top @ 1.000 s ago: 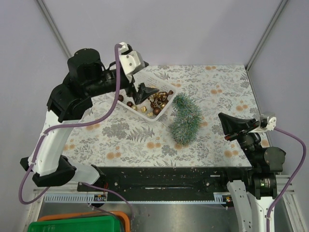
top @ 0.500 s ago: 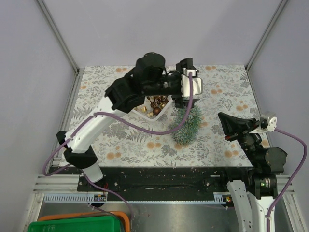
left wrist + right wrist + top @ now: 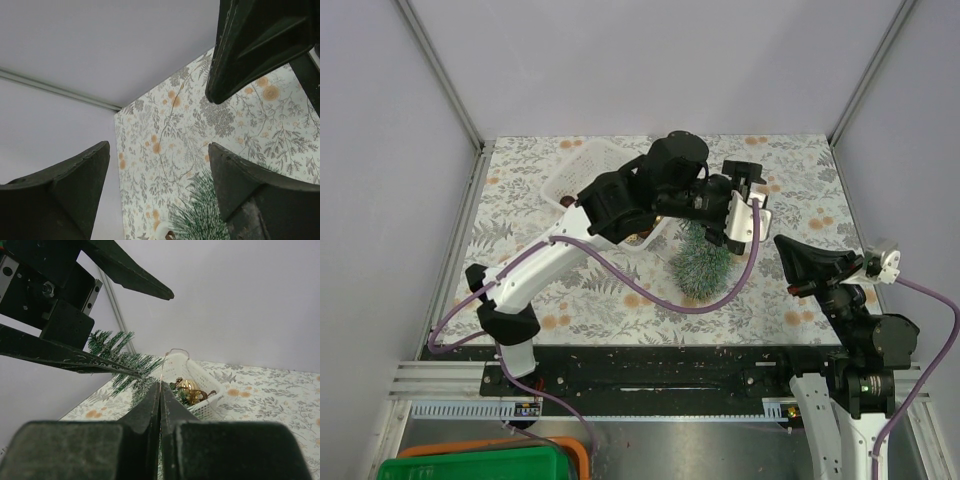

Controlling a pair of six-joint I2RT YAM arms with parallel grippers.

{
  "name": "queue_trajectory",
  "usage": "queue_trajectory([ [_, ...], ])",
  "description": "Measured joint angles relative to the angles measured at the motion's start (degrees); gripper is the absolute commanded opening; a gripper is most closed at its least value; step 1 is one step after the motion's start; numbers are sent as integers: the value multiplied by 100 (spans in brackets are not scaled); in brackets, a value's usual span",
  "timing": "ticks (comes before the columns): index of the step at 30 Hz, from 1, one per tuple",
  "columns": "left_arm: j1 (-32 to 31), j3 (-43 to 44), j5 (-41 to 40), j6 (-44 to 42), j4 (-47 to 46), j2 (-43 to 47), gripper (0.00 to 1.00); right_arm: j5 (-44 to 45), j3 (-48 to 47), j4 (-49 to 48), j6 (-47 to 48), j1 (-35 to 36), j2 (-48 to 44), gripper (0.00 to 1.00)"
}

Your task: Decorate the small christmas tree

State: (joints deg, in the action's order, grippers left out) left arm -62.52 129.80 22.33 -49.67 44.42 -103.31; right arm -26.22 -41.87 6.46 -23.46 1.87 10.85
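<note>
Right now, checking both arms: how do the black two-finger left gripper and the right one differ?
The left gripper is open; the right gripper is shut. The left gripper hangs over the frosted green bottle-brush tree; the right gripper sits apart, near the floral table's right edge. Both are black.

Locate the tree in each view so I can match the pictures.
Top external: tree right of centre, partly under the left arm.
Left wrist: tree at the bottom edge, centre.
Right wrist: tree left of centre.
Shared landmark: the tablecloth.
</note>
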Motion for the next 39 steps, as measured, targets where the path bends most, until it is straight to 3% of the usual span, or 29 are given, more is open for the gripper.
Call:
queue_trajectory([
  [6, -133, 262, 48, -118, 7, -262, 67, -7, 0, -28, -24, 0, -68, 0],
  [13, -205, 262, -17, -240, 61, -560, 58, -48, 0, -70, -52, 0, -74, 0],
  [16, -208, 197, -181, -264, -131, -605, 47, -55, 0, -72, -68, 0, -74, 0],
  [20, -212, -98, -570, -376, -833, -605, 22, -107, 0, -70, -90, 0, -81, 0],
  [24, -212, -409, -1005, -525, -1593, -605, 8, -184, 0, -68, -111, 0, -111, 0],
  [31, -256, -522, -1331, -695, -2927, -586, 1, -190, 0, -68, -153, 0, -131, 0],
  [39, -422, -1823, -1569, -1340, -4172, 201, 4, -240, 72, -96, -210, 0, -131, 0],
])
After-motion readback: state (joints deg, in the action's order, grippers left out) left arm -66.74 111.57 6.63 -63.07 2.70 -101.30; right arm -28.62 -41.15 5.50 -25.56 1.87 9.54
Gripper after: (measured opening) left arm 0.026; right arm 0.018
